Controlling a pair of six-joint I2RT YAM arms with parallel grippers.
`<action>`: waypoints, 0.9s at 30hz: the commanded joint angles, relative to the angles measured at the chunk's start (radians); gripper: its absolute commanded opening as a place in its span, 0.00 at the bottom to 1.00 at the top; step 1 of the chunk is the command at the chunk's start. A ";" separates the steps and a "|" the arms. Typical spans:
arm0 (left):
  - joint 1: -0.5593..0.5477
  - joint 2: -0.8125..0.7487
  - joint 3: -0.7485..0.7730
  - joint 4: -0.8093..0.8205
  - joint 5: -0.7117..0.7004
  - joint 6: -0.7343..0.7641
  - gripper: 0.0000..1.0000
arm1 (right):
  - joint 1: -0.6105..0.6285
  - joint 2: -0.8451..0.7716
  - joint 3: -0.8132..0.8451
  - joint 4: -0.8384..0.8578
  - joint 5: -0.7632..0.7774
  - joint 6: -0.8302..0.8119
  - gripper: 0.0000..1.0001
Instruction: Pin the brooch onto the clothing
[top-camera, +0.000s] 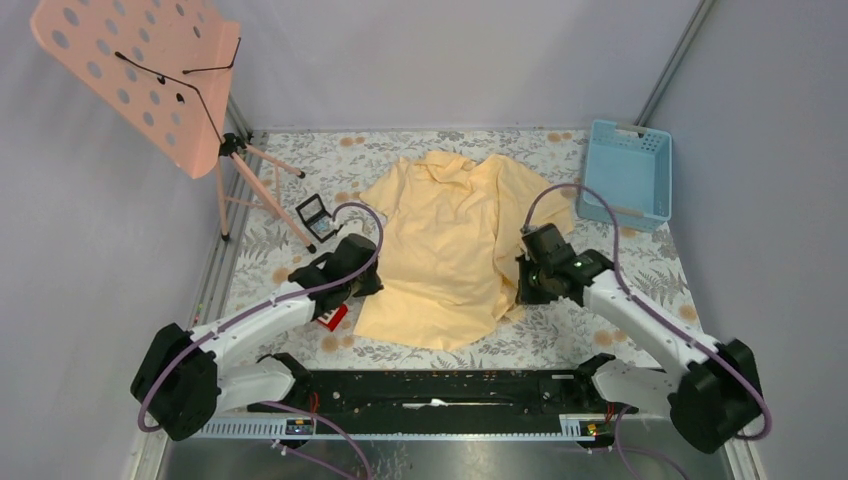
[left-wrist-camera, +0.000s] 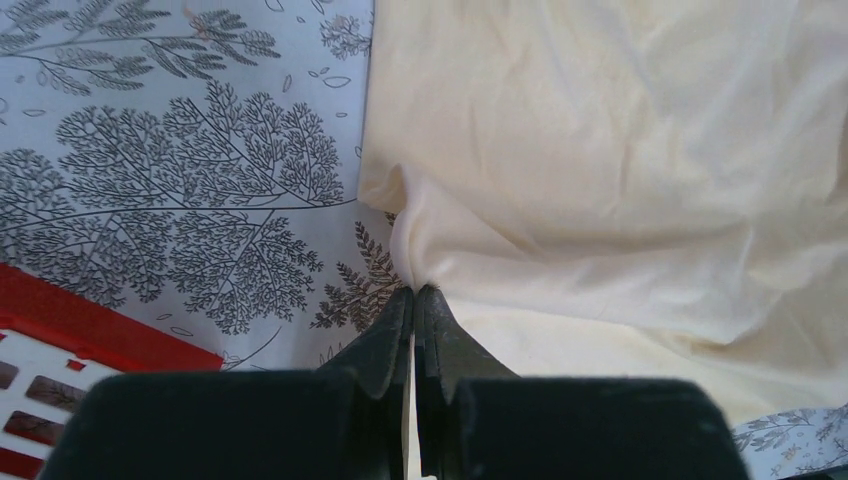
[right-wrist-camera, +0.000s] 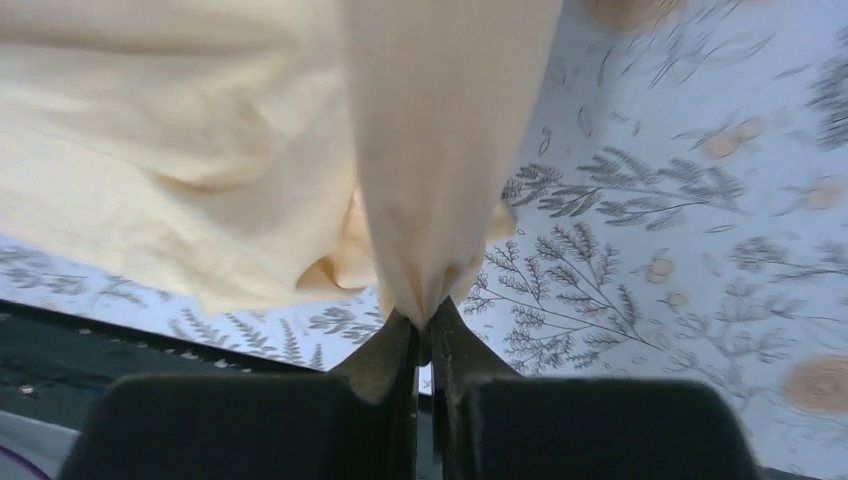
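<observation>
The clothing (top-camera: 450, 240), a pale yellow T-shirt, lies spread on the floral table. At its left hem my left gripper (top-camera: 362, 283) is shut, pinching a small fold of the clothing (left-wrist-camera: 600, 160) between its fingertips (left-wrist-camera: 413, 292). On the right side my right gripper (top-camera: 528, 285) is shut on a bunched fold of the clothing (right-wrist-camera: 450, 150) that rises from the jaws (right-wrist-camera: 425, 322). The brooch is not visible in any view.
A red keypad-like toy (top-camera: 333, 317) lies beside the left gripper, also seen as the red toy (left-wrist-camera: 60, 345). A small dark open case (top-camera: 314, 213) and a pink music stand (top-camera: 150, 75) stand at the back left. A blue basket (top-camera: 628, 170) sits at the back right.
</observation>
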 joint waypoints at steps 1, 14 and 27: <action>0.033 -0.064 0.072 -0.022 -0.004 0.044 0.00 | 0.010 -0.184 0.238 -0.266 0.161 -0.078 0.02; 0.158 0.067 0.123 0.069 0.084 0.144 0.07 | -0.083 -0.084 0.319 -0.255 0.554 -0.154 0.55; 0.140 -0.222 0.009 -0.157 0.088 0.106 0.95 | -0.073 -0.217 0.086 -0.315 0.048 0.075 0.93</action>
